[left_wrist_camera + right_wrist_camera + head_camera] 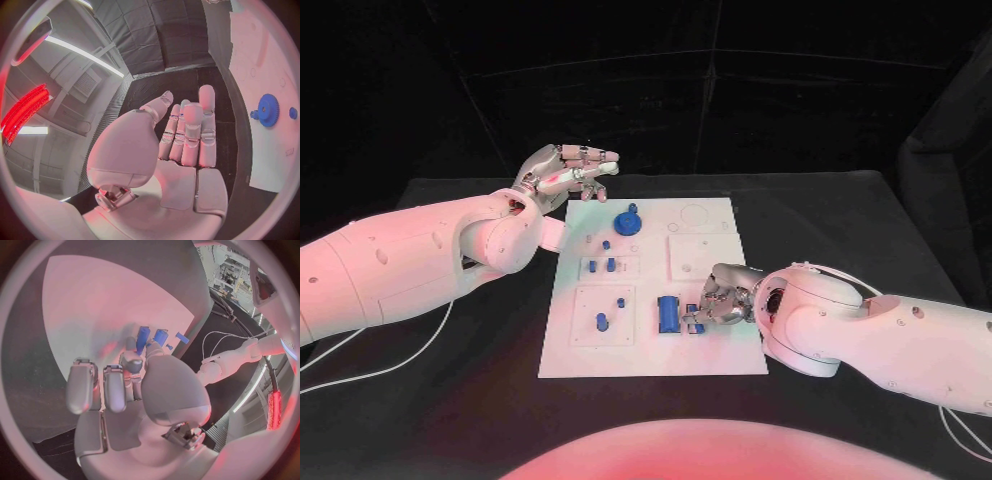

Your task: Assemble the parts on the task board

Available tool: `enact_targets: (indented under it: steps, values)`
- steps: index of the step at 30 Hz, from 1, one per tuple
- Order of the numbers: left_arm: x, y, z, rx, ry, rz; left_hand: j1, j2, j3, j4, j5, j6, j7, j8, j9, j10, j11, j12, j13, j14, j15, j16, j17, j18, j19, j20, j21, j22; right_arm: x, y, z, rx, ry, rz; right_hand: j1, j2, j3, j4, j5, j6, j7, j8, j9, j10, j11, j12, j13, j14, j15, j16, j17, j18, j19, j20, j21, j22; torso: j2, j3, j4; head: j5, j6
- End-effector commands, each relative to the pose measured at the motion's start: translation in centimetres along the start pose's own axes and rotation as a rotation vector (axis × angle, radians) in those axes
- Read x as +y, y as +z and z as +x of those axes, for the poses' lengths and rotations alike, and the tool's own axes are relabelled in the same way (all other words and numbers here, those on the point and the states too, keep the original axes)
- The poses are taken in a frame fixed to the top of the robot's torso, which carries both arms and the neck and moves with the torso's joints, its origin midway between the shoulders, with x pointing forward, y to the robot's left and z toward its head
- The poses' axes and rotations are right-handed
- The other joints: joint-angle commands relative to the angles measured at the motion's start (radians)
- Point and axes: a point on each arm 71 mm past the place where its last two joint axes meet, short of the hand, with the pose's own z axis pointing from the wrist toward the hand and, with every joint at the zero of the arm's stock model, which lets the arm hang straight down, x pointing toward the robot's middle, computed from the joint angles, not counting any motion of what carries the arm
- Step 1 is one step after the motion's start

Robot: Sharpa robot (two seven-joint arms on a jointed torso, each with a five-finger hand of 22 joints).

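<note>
Head view: the right hand (721,300) is raised over the board (718,362), fingertips in line with a blue block (671,316) at its near middle; whether it grips I cannot tell; the left hand (571,173) hovers off the board's far left corner, holding nothing. Left wrist view: its fingers (190,132) are straight, beside the gear (268,110); right wrist view: the block looks small, rigid, light, likely slick, best pinched across its long sides.

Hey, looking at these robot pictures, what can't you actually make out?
- Whether the right hand grips the blue block-shaped part: head view, its own fingers cover any contact.
- Shapes of the small blue pegs: too small in the head view.
- Most of the white task board: cut off at the left wrist view's rim.
</note>
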Motion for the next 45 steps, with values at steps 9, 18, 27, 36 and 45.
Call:
enact_targets:
  steps: [9,18,27,36,45]
  values:
    - [-0.10,0.06,0.18,0.013,-0.008,0.003,-0.005,0.002,0.002,0.004,0.003,-0.003,0.001,0.003,0.001,-0.005,-0.001,0.005,0.002,-0.005,0.001,0.002,0.001,0.007,-0.001,0.005,-0.005,-0.001,0.19,0.10,0.04,0.002,-0.038,0.007,-0.011,0.005,-0.006,0.008,-0.003,0.008,0.000,0.000,0.003,0.007,-0.003,0.003,0.001,0.058,-0.008,0.005,0.010,-0.005,0.003,-0.003,0.003,0.001,0.000,-0.0003,-0.0002,0.000,-0.001]
    - [-0.09,0.07,0.18,0.013,-0.008,0.002,-0.005,0.002,0.002,0.004,0.003,-0.003,0.001,0.003,0.001,-0.005,-0.001,0.005,0.002,-0.005,0.001,0.002,0.001,0.007,-0.001,0.005,-0.005,-0.001,0.28,0.22,-0.02,-0.009,-0.033,0.006,-0.021,0.004,-0.015,0.014,-0.005,0.008,0.000,-0.001,0.004,0.007,-0.003,0.000,0.000,0.058,-0.008,0.004,0.010,-0.006,0.003,-0.004,0.003,0.001,-0.001,-0.0003,-0.0007,-0.001,0.000]
    - [-0.09,0.06,0.18,0.014,-0.009,0.000,-0.006,0.003,0.002,0.004,0.003,-0.004,0.001,0.006,0.001,-0.007,-0.001,0.009,0.002,-0.006,0.001,0.003,-0.003,0.007,0.000,0.005,-0.006,-0.002,0.06,0.33,-0.19,-0.026,-0.035,0.017,-0.131,0.014,-0.101,0.023,-0.147,0.009,0.001,-0.008,0.012,0.006,-0.001,-0.014,-0.003,0.056,-0.007,-0.001,0.005,-0.005,0.002,-0.003,0.000,-0.002,0.000,0.0002,-0.0005,-0.001,0.001]
    - [-0.08,0.04,0.16,0.014,-0.009,-0.002,-0.007,0.003,0.002,0.004,0.003,-0.004,0.001,0.006,0.001,-0.008,-0.001,0.009,0.002,-0.006,0.001,0.003,-0.003,0.007,0.000,0.005,-0.006,-0.002,0.17,0.17,-0.15,-0.023,-0.038,0.005,-0.148,0.013,-0.123,0.023,-0.161,0.009,0.001,-0.010,0.015,0.006,-0.001,-0.019,-0.004,0.056,-0.007,-0.002,0.004,-0.005,0.002,-0.003,0.000,-0.001,-0.001,0.0005,-0.0011,-0.003,0.001]
    - [-0.08,0.02,0.14,0.014,-0.009,-0.003,-0.008,0.003,0.002,0.004,0.003,-0.004,0.001,0.006,0.001,-0.008,-0.001,0.010,0.002,-0.006,0.001,0.003,-0.004,0.007,0.000,0.005,-0.007,-0.003,-0.54,-0.48,-0.43,-0.039,-0.026,-0.002,-0.134,0.029,-0.130,0.017,-0.135,0.009,0.000,-0.012,0.020,0.007,-0.002,-0.019,-0.001,0.056,-0.007,-0.002,0.006,-0.005,0.003,-0.003,0.001,0.001,-0.001,0.0009,-0.0011,-0.004,0.005]
